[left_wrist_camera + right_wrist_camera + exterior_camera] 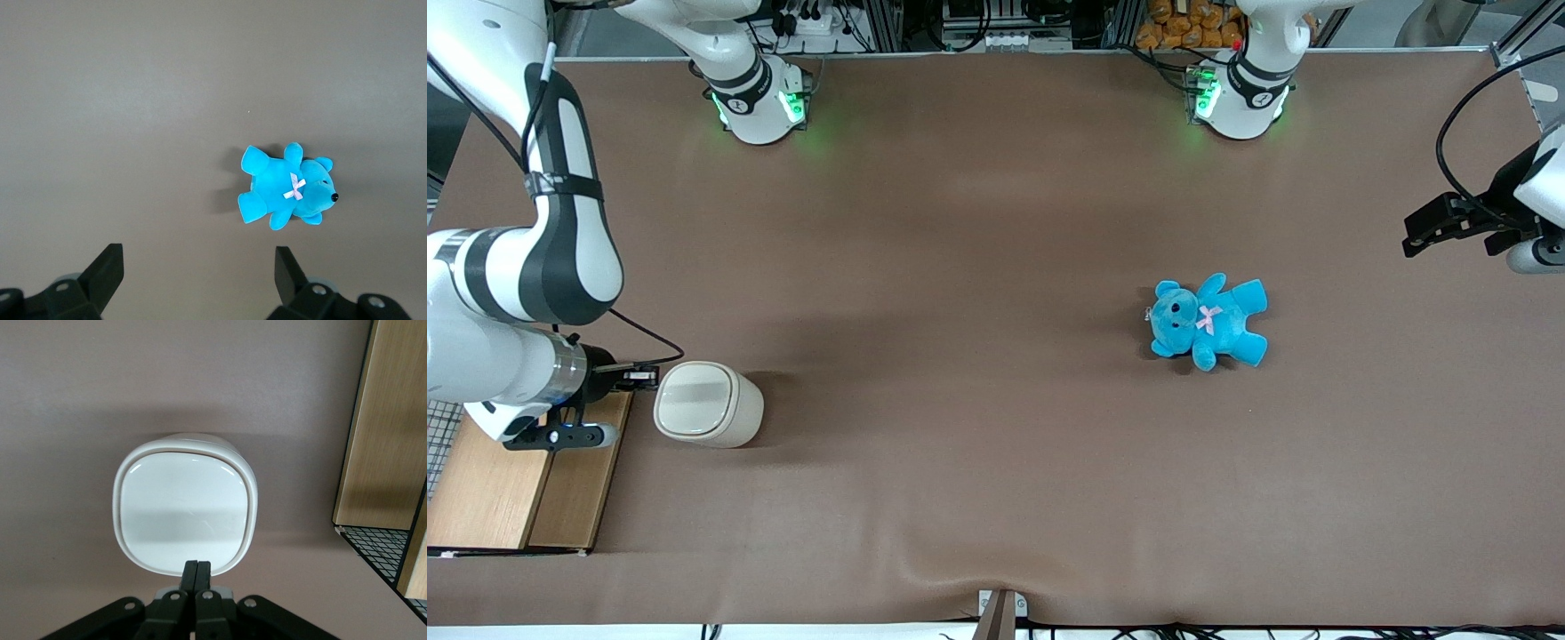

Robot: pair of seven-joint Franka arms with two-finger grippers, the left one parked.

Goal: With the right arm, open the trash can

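Note:
The trash can [707, 404] is a small cream-white bin standing on the brown table at the working arm's end, its flat lid level and closed. The right wrist view shows its lid [185, 509] from above. My right gripper [645, 375] is shut and empty, its fingertips together at the edge of the lid [197, 564], on the back side of the bin in the front view, with the wooden box off to its left. The right arm [511, 356] reaches in over that box.
A wooden box [520, 484] lies beside the bin at the table's edge, also in the right wrist view [387, 427]. A blue teddy [1209, 322] lies toward the parked arm's end, also seen in the left wrist view [287, 190].

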